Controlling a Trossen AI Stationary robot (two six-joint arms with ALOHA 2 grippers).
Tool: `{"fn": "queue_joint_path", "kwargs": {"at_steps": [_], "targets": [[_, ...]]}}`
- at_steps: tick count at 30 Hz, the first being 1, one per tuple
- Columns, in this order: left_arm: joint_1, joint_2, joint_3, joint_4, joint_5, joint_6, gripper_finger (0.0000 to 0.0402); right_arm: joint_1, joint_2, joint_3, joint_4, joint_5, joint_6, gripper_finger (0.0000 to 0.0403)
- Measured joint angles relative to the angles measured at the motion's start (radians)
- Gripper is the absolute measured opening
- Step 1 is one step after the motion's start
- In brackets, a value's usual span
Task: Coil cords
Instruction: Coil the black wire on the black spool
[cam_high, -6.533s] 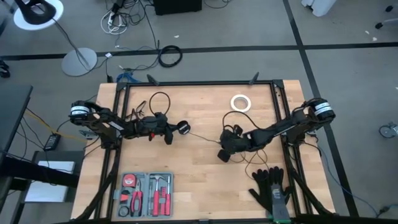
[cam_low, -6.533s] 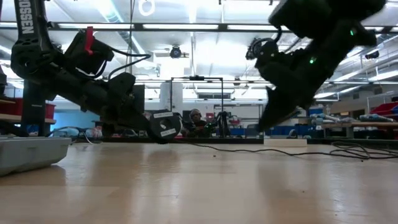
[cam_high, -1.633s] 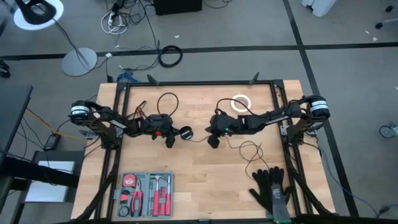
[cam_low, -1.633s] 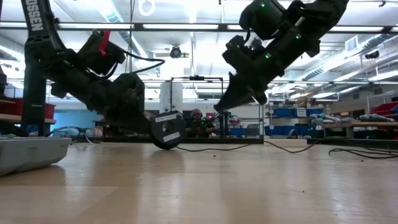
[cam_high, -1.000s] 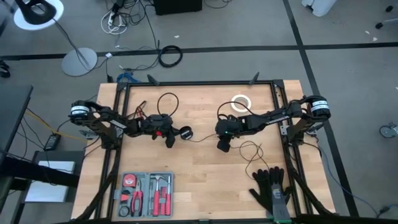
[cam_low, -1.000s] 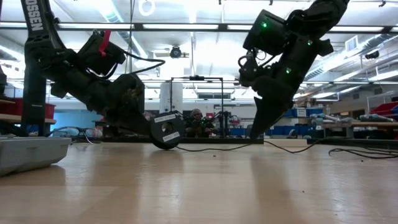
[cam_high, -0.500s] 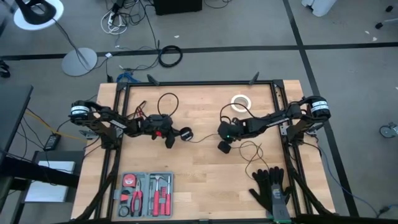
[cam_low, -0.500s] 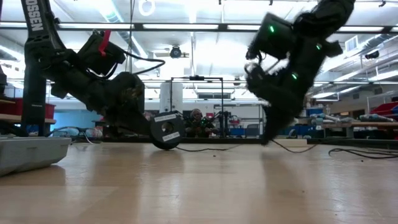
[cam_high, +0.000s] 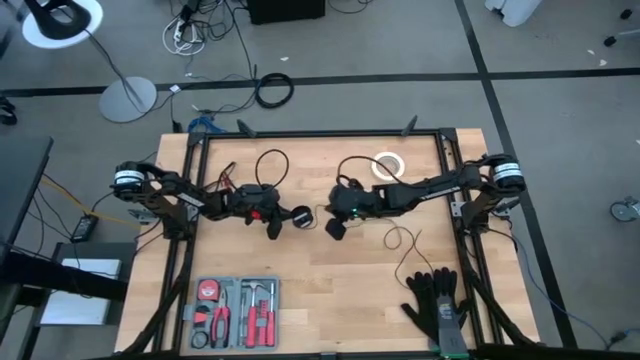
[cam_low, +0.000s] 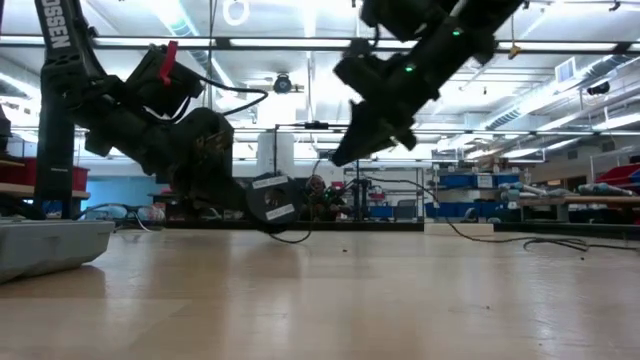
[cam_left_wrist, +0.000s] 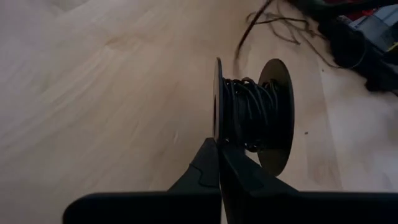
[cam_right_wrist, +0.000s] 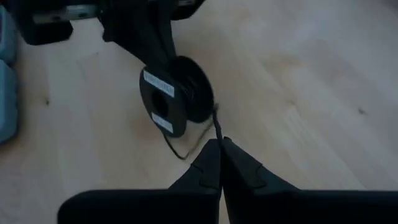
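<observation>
1. I am holding the spool (cam_high: 299, 215) at table centre with the left gripper (cam_high: 277, 213), jaws pinched on its flange, keeping it steady for winding.
2. I am pinching the cord (cam_right_wrist: 217, 126) in the right gripper (cam_high: 335, 227), just right of the spool, raised, to feed the wrap.
3. Slack cord is trailing right toward the black gloves.

Little can be read. In the low view, white capital letters run down the dark upright arm column (cam_low: 56, 45) at the picture's left edge; the visible ones spell "OSSEN", with the start of the word cut off by the frame. The small round black spool (cam_right_wrist: 171, 98) wound with thin black cord carries two white stickers on its flat face, but their print is too small to make out.
</observation>
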Motion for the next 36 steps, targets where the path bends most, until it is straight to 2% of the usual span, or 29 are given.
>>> {"fn": "queue_joint_path", "kwargs": {"at_steps": [9, 13, 22, 29, 36], "targets": [[0.000, 0.001, 0.021, -0.054, -0.008, 0.003, 0.0000, 0.006, 0.225, 0.218, -0.010, -0.084, -0.140, 0.0001], [-0.002, 0.000, 0.026, -0.084, -0.027, -0.004, 0.0000, 0.013, 0.259, 0.288, -0.001, -0.094, -0.183, 0.0001], [0.000, 0.000, 0.048, -0.068, -0.093, -0.031, 0.0000, 0.011, 0.296, 0.319, 0.081, -0.172, -0.197, 0.0000], [0.000, 0.000, 0.051, 0.038, -0.044, -0.041, 0.0000, 0.011, 0.354, 0.318, -0.047, -0.167, -0.107, 0.0000], [0.001, 0.000, 0.034, 0.044, -0.033, -0.049, 0.0000, 0.023, 0.356, 0.315, -0.289, -0.123, -0.056, 0.0000]]}}
